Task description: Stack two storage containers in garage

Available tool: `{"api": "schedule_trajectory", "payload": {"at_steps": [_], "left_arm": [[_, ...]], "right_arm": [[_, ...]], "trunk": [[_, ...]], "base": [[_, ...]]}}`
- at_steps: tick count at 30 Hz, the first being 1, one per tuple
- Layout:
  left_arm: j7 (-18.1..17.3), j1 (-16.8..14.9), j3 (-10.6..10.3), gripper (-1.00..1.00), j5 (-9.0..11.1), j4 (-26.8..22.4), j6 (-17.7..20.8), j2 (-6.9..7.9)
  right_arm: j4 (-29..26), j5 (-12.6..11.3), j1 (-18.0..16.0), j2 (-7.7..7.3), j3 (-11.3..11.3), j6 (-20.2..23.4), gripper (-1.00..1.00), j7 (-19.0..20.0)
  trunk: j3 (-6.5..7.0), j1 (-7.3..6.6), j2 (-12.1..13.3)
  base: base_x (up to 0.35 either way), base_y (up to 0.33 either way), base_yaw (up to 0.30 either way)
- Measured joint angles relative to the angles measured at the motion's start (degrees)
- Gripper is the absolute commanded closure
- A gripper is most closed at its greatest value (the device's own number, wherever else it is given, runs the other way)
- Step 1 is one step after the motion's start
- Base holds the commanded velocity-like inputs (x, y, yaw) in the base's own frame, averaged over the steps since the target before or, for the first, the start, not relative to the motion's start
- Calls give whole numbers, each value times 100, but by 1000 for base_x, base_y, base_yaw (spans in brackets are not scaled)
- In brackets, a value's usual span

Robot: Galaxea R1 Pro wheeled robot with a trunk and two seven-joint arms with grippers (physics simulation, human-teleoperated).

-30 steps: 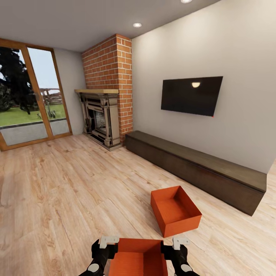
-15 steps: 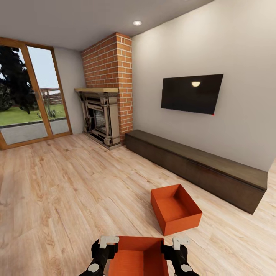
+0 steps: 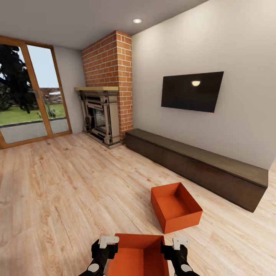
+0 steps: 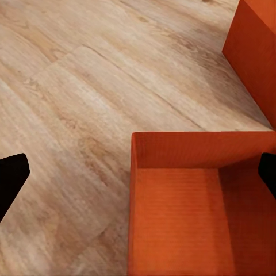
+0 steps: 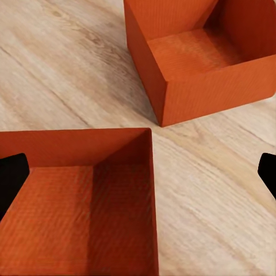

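Since a second ago the whole view tilted down a little, camera move only; boxes look unshifted. Living room: light wood plank floor point(image 3: 69, 184), brick fireplace point(image 3: 109, 76), black TV point(image 3: 191, 91), long dark cabinet point(image 3: 199, 165). One thin-walled orange container point(image 3: 138, 255) sits between the left pincer point(image 3: 104, 245) and right pincer point(image 3: 177, 247), both spread apart. Second container point(image 3: 175, 207) lies ahead of the right pincer, on the floor.
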Motion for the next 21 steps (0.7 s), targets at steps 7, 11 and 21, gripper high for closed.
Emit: {"api": "schedule_trajectory", "payload": {"at_steps": [7,11,21], "left_arm": [[0,0,0,-100,-3,0,0,0],[0,0,0,-100,-2,0,0,0],[0,0,0,-100,1,0,0,0]], "right_arm": [[-2,0,3,2,0,-3,-100,20],[-3,0,14,2,0,-7,-100,31],[-3,0,17,2,0,-9,-100,44]], "trunk": [[-126,154,-281],[-198,242,-441],[-377,461,-842]], "base": [[0,0,0],[0,0,0],[0,0,0]]}}
